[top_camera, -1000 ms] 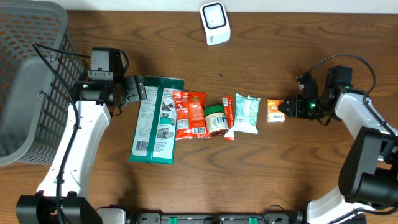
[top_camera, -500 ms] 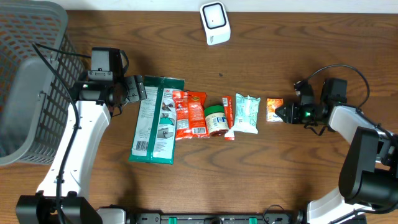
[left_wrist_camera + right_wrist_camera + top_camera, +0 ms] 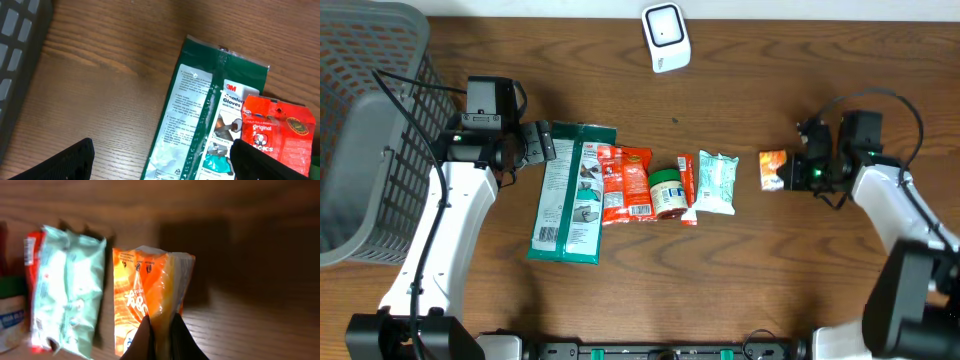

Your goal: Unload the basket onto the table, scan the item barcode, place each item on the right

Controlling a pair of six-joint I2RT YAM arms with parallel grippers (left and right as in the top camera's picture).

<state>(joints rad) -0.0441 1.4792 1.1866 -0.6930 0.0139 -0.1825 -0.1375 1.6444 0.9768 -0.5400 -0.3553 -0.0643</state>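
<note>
Obstacles: wire basket (image 3: 360, 120) along the left edge; scanner (image 3: 666, 38) at far centre; close-packed row of gloves pack (image 3: 570, 190), red snack packet (image 3: 625, 185), green-lidded jar (image 3: 666, 192) and wipes pack (image 3: 717, 183).
Passage: bare table (image 3: 800, 290) between scanner and row; near strip; narrow gap between wipes pack and orange packet (image 3: 772, 170).

White shells cover the left arm (image 3: 445, 230) and right arm (image 3: 905, 195), with black joints, looping black cables (image 3: 868, 92) and a black right hand (image 3: 786, 173).
</note>
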